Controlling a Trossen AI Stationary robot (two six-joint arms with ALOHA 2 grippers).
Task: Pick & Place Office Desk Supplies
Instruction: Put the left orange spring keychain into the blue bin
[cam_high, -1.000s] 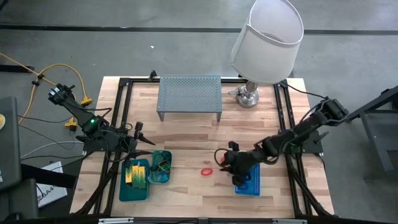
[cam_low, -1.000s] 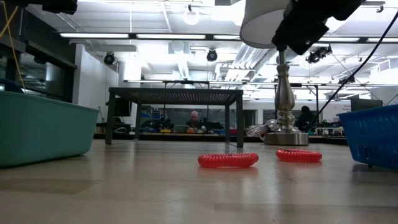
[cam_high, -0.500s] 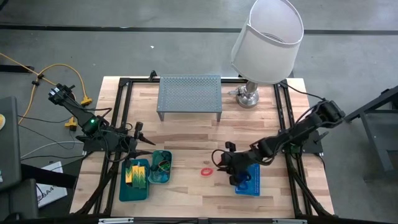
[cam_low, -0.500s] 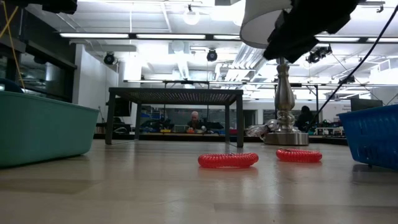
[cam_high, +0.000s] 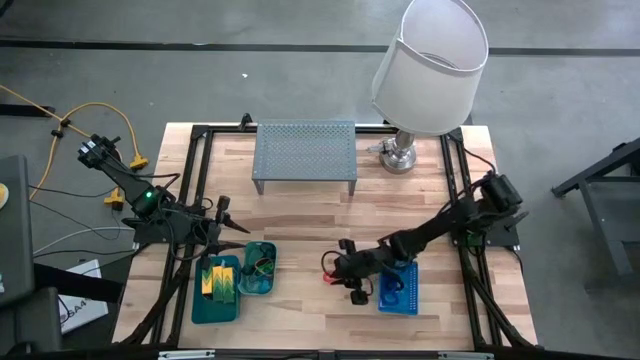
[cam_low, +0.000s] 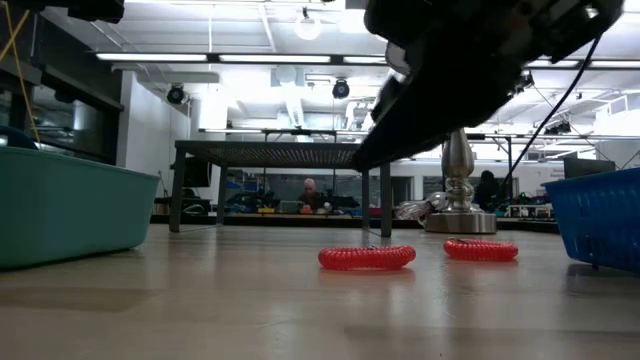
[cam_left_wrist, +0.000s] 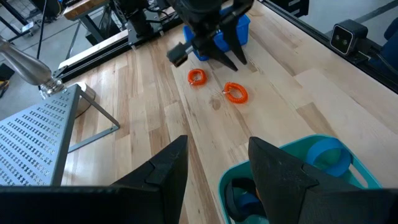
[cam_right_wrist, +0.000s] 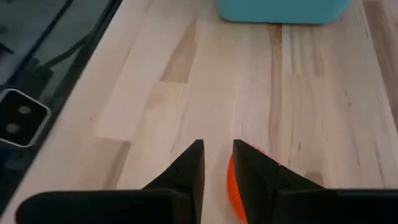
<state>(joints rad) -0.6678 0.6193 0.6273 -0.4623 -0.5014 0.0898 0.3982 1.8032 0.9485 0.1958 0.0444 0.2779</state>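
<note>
The wooden bench carries everything here. At its far edge, well beyond both tools, stand the lamp with its white shade and the grey perforated riser shelf.

The right arm reaches in low over the middle of the bench, and the right tool hangs just above the red band loops, fingers pointing down at the wood. Its wrist view shows the two dark fingers set close together with a narrow gap between them and nothing in that gap; one red band loop lies just beside one fingertip, part hidden by it. Whether that finger touches the loop cannot be told.

The blue mesh basket sits just behind the right tool, under that arm's wrist.

The left tool waits at the left side of the bench, well apart from the right tool. Its fingers stand clearly apart and hold nothing. Just beside it, on the near side, lie the two teal trays: the larger teal tray holds yellow-green blocks, and the smaller teal tray next to it holds blue and dark band loops.

From the left wrist, two red band loops lie near each other on the bare wood, directly below the right tool.
</note>
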